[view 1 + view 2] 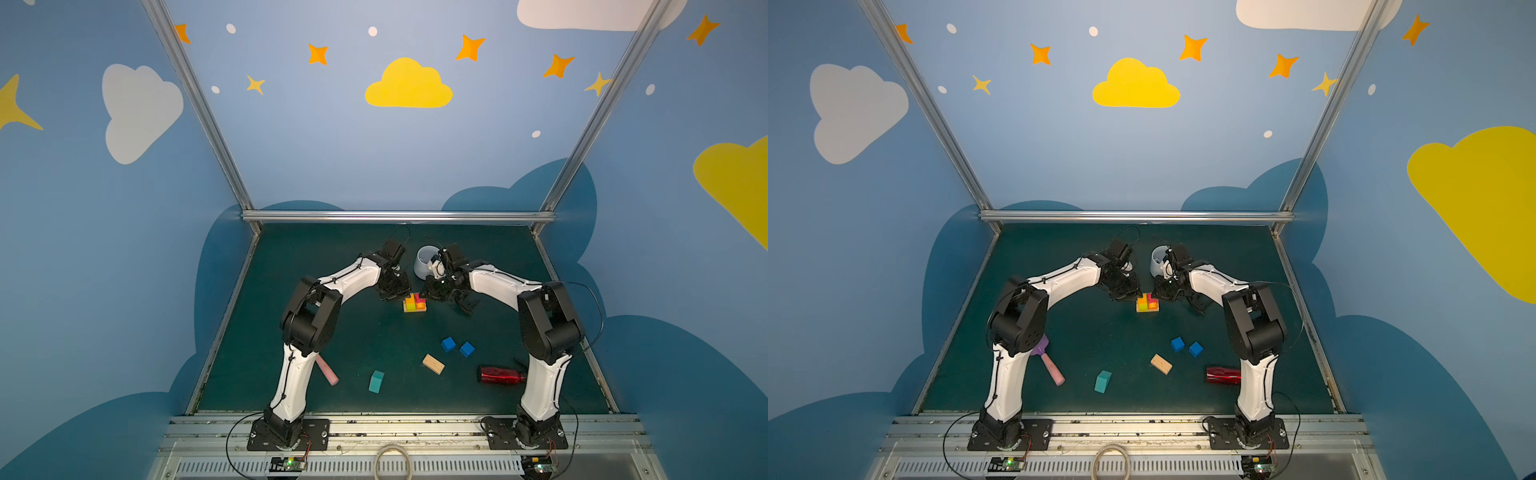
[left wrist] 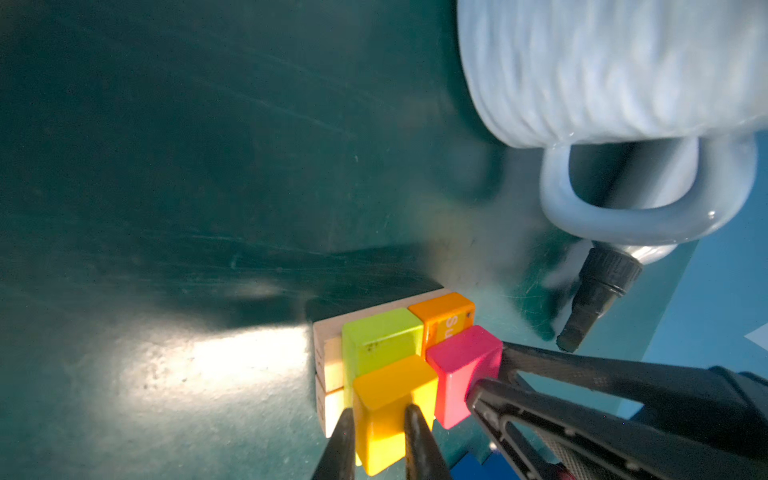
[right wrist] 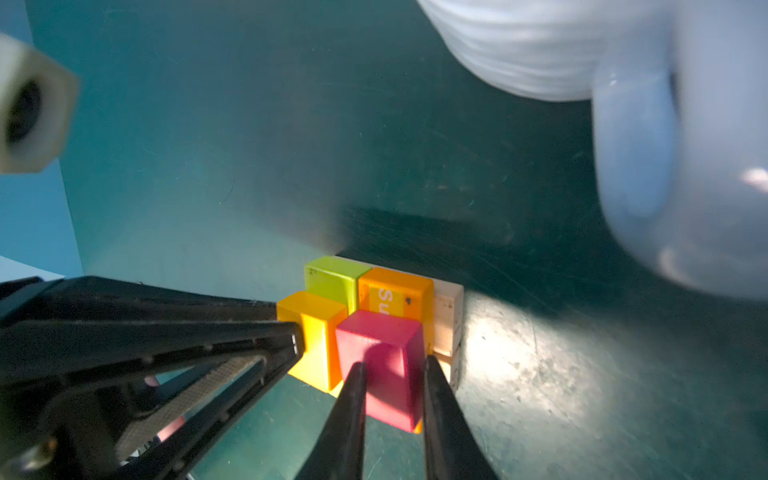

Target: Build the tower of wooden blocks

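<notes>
Beside the far mug (image 1: 422, 266), on the tower (image 1: 414, 305), the deep yellow cube (image 2: 390, 395) is clamped in the left jaws and the pink cube (image 3: 384, 361) in the right jaws. Either could be dragged off if the jaws are withdrawn shut

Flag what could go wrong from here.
1. Left tool grips the yellow-orange cube, right tool the pink cube, side by side: uneven pulling could drag either off the tower.
2. The tools stand close; they may collide.
3. The mug stands close behind; an arm could knock it.
</notes>
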{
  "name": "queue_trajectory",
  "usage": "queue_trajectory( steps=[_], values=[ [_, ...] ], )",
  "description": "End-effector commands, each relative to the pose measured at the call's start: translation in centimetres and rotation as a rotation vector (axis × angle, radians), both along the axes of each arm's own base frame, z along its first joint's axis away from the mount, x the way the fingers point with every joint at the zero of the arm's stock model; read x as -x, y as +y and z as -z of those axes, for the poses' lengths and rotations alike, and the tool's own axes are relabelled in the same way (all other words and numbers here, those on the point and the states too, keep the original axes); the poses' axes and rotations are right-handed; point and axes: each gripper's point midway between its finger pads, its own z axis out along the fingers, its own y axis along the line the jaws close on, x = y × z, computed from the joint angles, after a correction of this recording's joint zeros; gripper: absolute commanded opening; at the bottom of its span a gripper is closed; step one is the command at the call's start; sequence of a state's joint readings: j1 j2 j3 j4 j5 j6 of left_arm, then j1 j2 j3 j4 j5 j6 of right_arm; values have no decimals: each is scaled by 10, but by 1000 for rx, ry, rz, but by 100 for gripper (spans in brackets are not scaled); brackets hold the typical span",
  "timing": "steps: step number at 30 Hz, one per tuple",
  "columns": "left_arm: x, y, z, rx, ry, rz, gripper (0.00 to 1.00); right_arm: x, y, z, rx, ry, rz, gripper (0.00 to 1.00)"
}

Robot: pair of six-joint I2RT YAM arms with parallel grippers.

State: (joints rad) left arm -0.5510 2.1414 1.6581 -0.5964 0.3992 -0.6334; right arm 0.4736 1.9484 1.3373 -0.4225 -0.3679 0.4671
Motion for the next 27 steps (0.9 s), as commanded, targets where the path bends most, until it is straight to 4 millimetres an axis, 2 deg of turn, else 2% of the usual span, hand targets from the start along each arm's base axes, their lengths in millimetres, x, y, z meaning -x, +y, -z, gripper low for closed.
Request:
queue_trajectory(
  steps=[1, 27],
  values=[
    [-2, -3, -1, -1, 0, 1, 22, 0, 2, 4, 6, 13, -4, 22],
    [-2, -5, -6, -10, -10, 6, 25, 1, 2, 2, 5, 12, -3, 26]
  ],
)
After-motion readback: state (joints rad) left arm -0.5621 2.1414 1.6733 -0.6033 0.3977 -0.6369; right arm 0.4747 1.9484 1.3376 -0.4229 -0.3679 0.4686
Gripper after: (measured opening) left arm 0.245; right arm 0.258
